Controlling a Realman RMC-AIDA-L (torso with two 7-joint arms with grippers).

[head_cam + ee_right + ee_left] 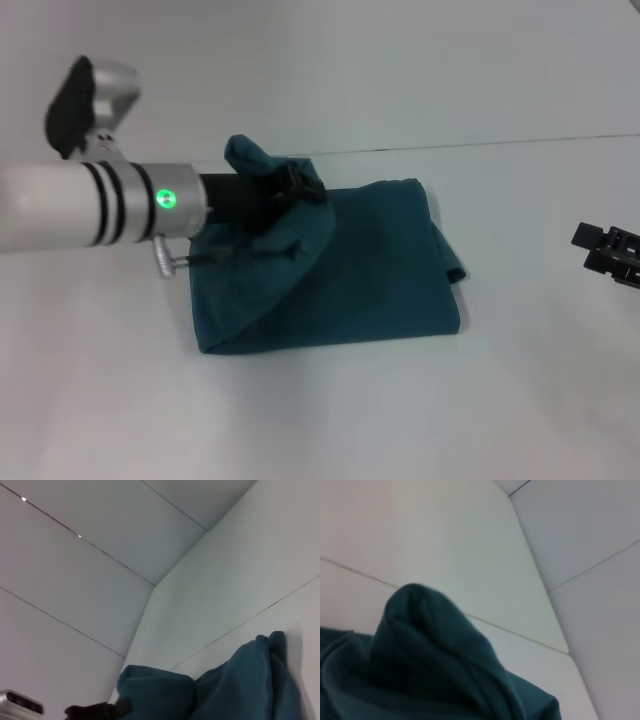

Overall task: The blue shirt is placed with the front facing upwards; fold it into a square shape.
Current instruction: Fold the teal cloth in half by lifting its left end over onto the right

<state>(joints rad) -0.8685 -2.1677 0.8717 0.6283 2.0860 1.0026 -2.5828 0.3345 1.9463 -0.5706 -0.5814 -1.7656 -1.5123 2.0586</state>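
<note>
The blue shirt (370,270) lies in the middle of the white table as a rough teal rectangle, plain side up, no print showing. My left gripper (300,190) reaches in from the left over the shirt's far left part and is shut on a fold of it. That cloth rises in a peak (245,155) and drapes around the fingers. The lower left of the left wrist view is filled by this raised fold (430,655). From the right wrist view the shirt (240,685) shows with the left gripper (97,711) dark beside it. My right gripper (608,252) sits at the far right edge, away from the shirt.
The white table (320,420) spreads on all sides of the shirt. A thin dark seam (500,143) runs across behind it, just beyond the shirt's far edge. White wall panels fill the background of both wrist views.
</note>
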